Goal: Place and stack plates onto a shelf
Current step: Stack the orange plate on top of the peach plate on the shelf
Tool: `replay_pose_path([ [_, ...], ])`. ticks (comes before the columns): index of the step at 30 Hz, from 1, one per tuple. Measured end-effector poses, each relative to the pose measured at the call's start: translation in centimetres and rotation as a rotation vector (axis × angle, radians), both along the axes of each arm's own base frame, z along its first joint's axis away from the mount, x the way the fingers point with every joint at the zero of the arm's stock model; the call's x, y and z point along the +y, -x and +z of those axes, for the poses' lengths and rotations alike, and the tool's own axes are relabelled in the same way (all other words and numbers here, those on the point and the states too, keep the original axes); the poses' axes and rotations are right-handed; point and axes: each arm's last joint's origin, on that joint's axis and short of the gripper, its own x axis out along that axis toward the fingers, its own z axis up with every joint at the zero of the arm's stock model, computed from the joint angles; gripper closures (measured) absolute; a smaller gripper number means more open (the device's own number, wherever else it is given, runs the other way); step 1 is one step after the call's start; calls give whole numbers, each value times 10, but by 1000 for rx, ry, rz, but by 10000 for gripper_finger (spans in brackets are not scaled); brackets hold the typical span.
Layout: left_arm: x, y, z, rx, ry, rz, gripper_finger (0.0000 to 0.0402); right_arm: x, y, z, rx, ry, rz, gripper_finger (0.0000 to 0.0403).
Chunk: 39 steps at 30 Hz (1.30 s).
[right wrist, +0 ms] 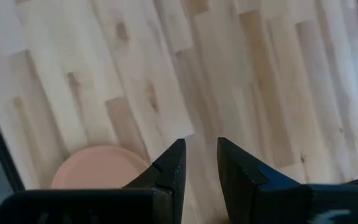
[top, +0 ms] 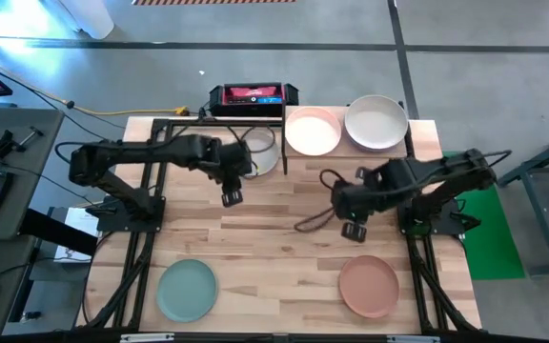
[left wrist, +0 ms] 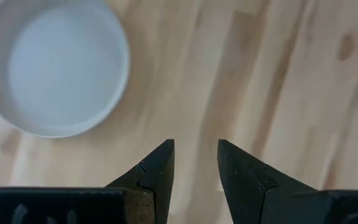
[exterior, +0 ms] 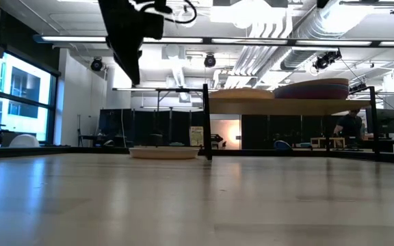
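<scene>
Light-wood plank desk point(top: 284, 248) fills the high view, both dark arms over it. Shelf point(top: 417, 143) sits at the far edge, right of centre, light plank top on black posts; in the low view it reads as a raised plank point(exterior: 299, 106) with a black post.

On the shelf, side by side: pale pink plate point(top: 313, 131) on the left, grey-white plate point(top: 376, 122) on the right, rims near or touching, cannot tell which. Low view shows plates on the shelf top as a darker purplish shape point(exterior: 313, 89) and a paler one beside it; exact count unclear.

White plate point(top: 260, 151) on the desk just left of the shelf, partly under the left arm; also in the left wrist view point(left wrist: 55, 65) and low view point(exterior: 164, 152). Teal-green plate point(top: 187, 290) on the near left of the desk. Pink-tan plate point(top: 369, 285) on the near right, also in the right wrist view point(right wrist: 95, 165).

Left gripper point(top: 231, 196) hangs above bare desk near the white plate, jaws apart with a modest gap, nothing between them. Right gripper point(top: 355, 231) hangs above bare desk mid-right, between the shelf and the pink-tan plate, jaws a narrow gap apart, empty.

Black and red device point(top: 253, 95) beyond the desk's far edge.
</scene>
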Motion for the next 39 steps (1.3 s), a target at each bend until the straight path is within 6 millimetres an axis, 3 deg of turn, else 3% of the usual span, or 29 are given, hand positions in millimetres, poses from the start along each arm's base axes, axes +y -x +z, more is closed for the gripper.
replay_pose_path([
  [11, -59, -4, 0, -17, 57, 5, 291, 63, 16, -10, 22, 44, 214, 332],
  [21, -99, 0, 0, -29, 96, 18, 291, 113, 0, -52, 172, 149, 521, 332],
  [28, -117, 4, 0, -34, 98, 6, 291, 130, -17, -82, 254, 170, 656, 332],
  [34, -127, 8, 0, -30, 96, -7, 291, 139, -25, -95, 269, 133, 733, 332],
  [39, -136, 14, -1, -11, 56, 0, 291, 136, -17, -124, 284, 113, 721, 332],
])
